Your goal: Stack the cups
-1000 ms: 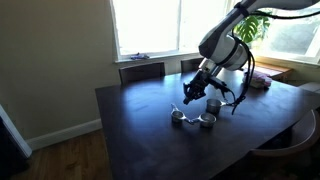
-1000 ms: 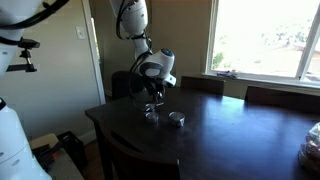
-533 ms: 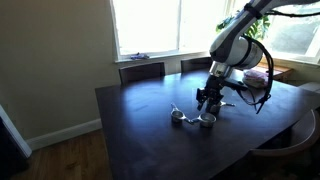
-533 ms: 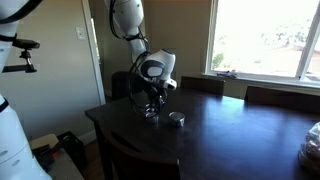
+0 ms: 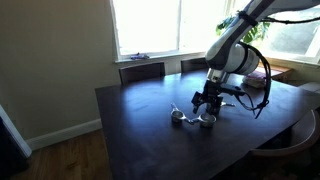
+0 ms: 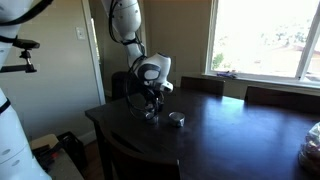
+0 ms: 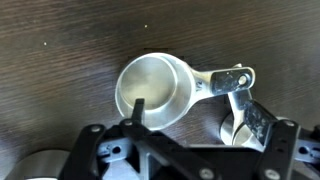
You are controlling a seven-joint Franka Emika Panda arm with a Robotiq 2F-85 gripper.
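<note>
Dark table (image 5: 130,125) beside bright windows (image 5: 150,25), cups (image 5: 205,120) grouped near its middle, tool (image 5: 207,102) wide open and empty, poised just over one cup (image 7: 155,90); likely trouble on lifting off: finger snagging rim or handle, dragging it askew.

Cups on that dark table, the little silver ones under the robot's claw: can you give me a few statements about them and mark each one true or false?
1. The cups are red plastic. False: they are shiny silver metal.
2. The gripper has its jaws apart. True.
3. In the wrist view, the big cup lies upside down. False: it sits open side up, its inside showing.
4. The cups stand on a white cloth. False: they stand directly on the dark table.
5. The gripper hangs right over the cups. True.
</note>
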